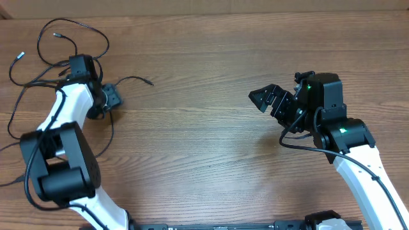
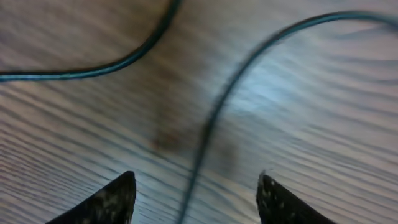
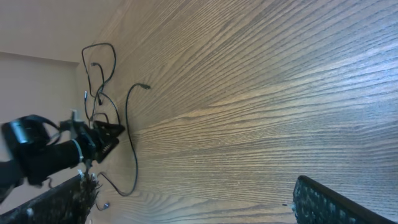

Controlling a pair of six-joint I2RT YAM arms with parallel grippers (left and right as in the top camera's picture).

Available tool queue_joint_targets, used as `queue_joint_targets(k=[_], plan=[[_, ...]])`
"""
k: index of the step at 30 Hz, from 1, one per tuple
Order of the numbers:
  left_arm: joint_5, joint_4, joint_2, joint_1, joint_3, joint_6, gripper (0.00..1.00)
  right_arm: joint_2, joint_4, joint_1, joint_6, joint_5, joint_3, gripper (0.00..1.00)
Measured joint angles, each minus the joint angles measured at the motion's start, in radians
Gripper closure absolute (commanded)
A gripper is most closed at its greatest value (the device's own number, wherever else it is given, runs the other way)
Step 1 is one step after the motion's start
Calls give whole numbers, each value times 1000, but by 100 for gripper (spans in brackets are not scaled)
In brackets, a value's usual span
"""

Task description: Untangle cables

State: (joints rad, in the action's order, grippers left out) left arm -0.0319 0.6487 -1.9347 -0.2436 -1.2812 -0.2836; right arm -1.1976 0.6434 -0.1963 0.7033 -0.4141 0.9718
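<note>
Left gripper (image 2: pixel 196 190): fingertips apart.
Cables (image 2: pixel 214 112): one cord runs between the fingertips; another curves across the upper left.
Table (image 2: pixel 323 112): wood grain.

One wooden table (image 1: pixel 204 51); left gripper (image 1: pixel 111 97), right gripper (image 1: pixel 263 97), that's two; cables (image 2: pixel 208 127) in one tangle, number unclear; at least four plug ends (image 1: pixel 56 35) showing.
</note>
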Motion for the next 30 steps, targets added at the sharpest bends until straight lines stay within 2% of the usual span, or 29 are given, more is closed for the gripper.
queue_joint_targets(k=[4,7,10,12,19,23,28,30], plan=[[-11,1,-35,-16,0,0,42,0,0,0,0,0,0,0],[-20,1,-53,-16,0,3,64,0,-1,0,0,0,0,0],[-13,-3,-58,-16,-2,14,71,0,0,0,-1,0,0,0],[-10,0,-63,-16,-9,28,95,0,-1,0,0,0,0,0],[-6,51,-80,-16,-38,61,96,0,0,0,0,0,0,0],[2,169,-79,-16,-53,49,96,0,-1,0,0,0,0,0],[16,277,-46,-16,-58,-45,96,0,-1,0,0,0,0,0],[21,295,55,-16,-58,-96,96,0,0,0,0,0,0,0]])
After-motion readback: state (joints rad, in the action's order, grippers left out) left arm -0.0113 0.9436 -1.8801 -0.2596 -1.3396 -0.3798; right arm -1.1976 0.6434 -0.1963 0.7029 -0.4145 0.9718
